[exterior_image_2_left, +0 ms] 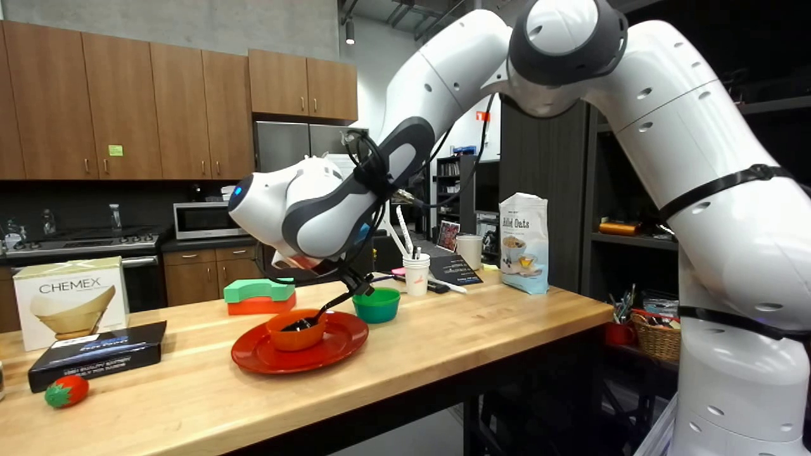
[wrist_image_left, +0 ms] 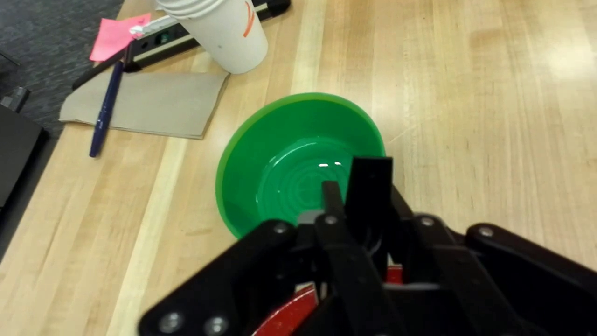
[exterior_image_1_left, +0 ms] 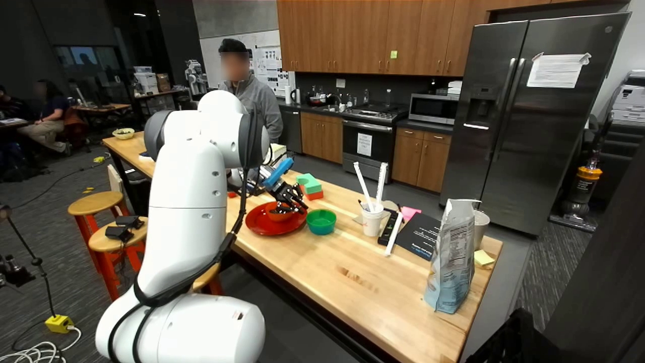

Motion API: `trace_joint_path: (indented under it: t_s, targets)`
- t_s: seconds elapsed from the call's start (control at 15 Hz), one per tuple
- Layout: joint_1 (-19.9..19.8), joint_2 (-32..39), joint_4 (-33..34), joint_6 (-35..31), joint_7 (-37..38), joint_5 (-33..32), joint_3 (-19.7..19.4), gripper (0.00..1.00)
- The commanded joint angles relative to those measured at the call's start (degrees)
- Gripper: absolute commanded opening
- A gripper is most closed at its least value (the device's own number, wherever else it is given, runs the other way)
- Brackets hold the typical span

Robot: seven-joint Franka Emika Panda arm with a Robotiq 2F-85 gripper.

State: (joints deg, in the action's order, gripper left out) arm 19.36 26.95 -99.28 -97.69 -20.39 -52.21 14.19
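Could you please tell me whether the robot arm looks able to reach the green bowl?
Probably yes: the gripper is close to the green bowl, whose top is open, and nothing seems in the way. It appears to hold a black utensil, though, which could hinder grasping.

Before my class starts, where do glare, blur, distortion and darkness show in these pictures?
In the wrist view, pale glare on the wooden table at upper right, small glints inside the green bowl; in an exterior view, the standing person's face blurred, the fridge leaning, perhaps from lens distortion; in an exterior view, the shelving at right largely dark.
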Motion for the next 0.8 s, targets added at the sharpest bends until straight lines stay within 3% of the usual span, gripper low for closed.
trace_joint_path:
  t_s: [0.0, 0.47, 0.73]
  targets:
    - [-2.27, 0.69, 2.29, 0.09, -4.28, 7.9, 1.27, 0.06]
    - [-6.02, 0.64, 3.73, -0.53, -5.56, 28.75, 0.36, 0.06]
    - [-8.42, -0.43, 2.78, -2.39, -5.91, 36.56, -0.19, 0.06]
